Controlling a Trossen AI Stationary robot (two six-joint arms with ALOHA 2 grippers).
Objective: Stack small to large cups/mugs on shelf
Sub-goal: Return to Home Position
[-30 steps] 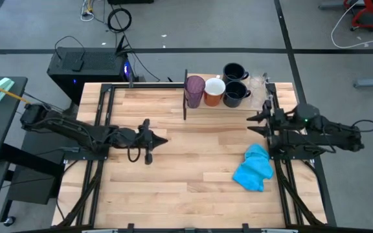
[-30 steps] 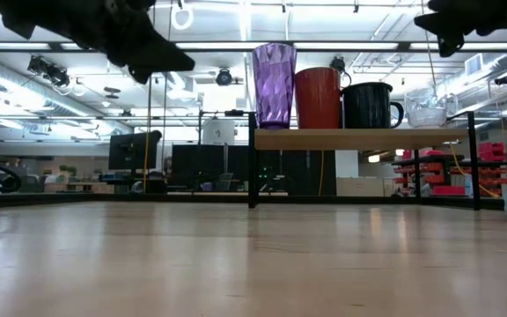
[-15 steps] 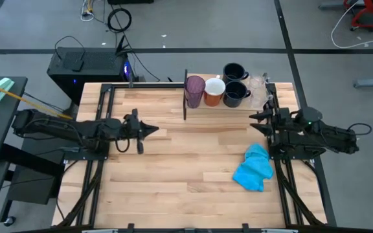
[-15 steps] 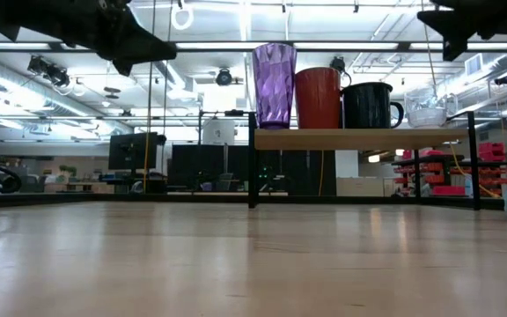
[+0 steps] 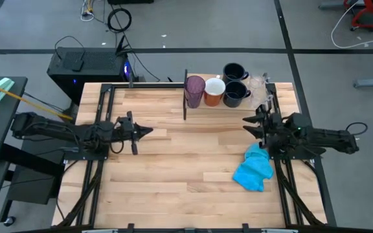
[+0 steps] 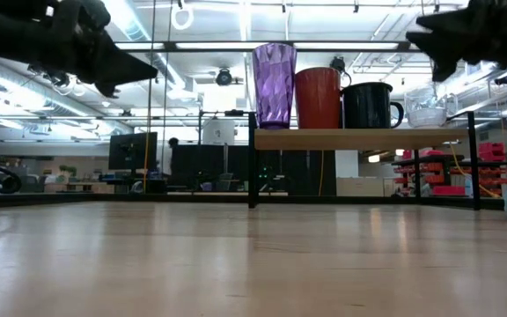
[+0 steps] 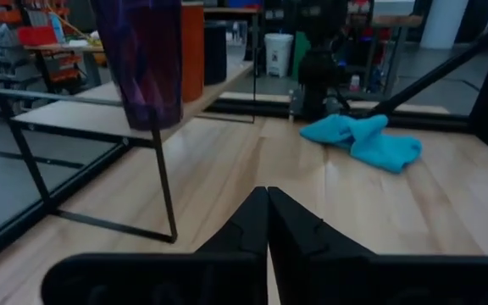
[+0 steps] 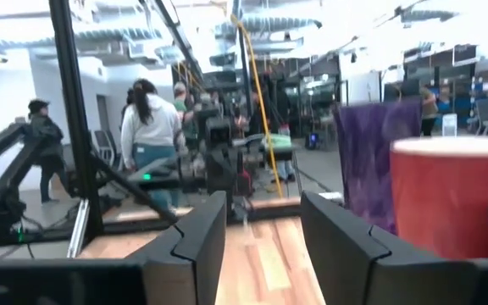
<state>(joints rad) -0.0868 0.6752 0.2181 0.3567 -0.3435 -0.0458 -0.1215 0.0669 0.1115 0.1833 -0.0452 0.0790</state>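
I am holding my left gripper (image 5: 149, 131) with its fingers pressed together, gripping nothing, above the left part of the table (image 5: 173, 188). I am holding my right gripper (image 5: 247, 126) with its fingers spread apart and empty, near the blue cloth (image 5: 254, 168). The cups are standing upright in a row running lengthwise along the shelf (image 6: 359, 138) at the table's far edge: purple tumbler (image 5: 194, 90), orange mug (image 5: 214, 90), navy mugs (image 5: 236, 92), clear cups (image 6: 427, 107).

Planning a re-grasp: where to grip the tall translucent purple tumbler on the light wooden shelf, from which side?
Probably the rim wall of the tall translucent purple tumbler, from above, on the side away from the orange mug: it stands upright, open-topped, handleless, and the mug crowds its other side.
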